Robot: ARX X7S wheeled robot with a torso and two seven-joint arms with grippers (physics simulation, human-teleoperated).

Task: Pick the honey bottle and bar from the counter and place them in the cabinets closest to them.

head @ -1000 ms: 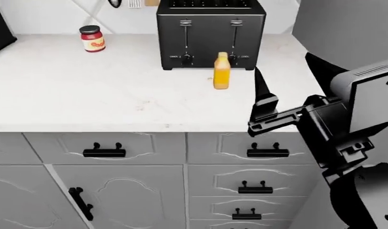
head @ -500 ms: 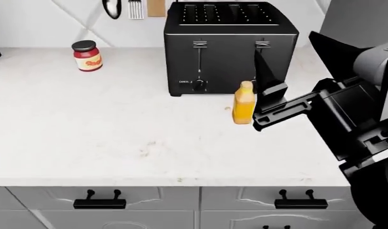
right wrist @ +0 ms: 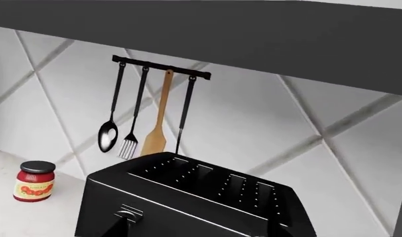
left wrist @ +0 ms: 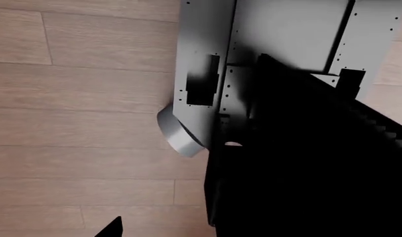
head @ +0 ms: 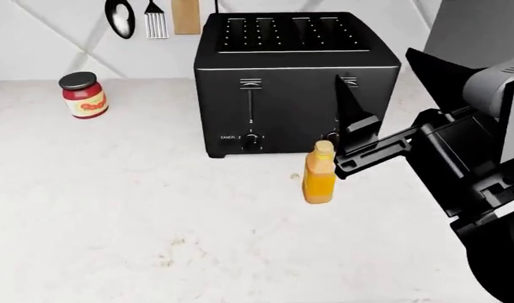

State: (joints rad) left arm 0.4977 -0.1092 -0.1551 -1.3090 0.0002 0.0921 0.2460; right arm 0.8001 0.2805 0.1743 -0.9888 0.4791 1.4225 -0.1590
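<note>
You are on the approach to the honey bottle (head: 319, 172), step 1 of the task by the look of it: the bottle stands upright on the counter (head: 113, 214), just in front of the black toaster (head: 291, 82), near its right lower corner, and nothing grips it yet. Your right gripper (head: 383, 113) hangs just beside the bottle on its right, raised above cap height, with its 2 black fingers spread wide; 1 finger (head: 352, 117) points up in front of the toaster face, close to the cap without touching it that I can see.

The next move, as I judge it, calls for lowering the open claw so the fingers straddle the bottle's body rather than its cap, with care not to knock the toaster behind it (the gap there looks tight). The right wrist view shows only the toaster top, the red-labelled jar (right wrist: 35, 180) and the hanging utensils (right wrist: 148, 116), so it will not help you line up until the wrist tips down.

The bottle is small, amber-orange, with a pale yellow cap, and far shorter than the toaster. It looks narrow and easy to tip.

The bar is not in any view. The left gripper's state I cannot tell: its wrist view shows only wooden floor (left wrist: 76, 98) and robot body.
</note>
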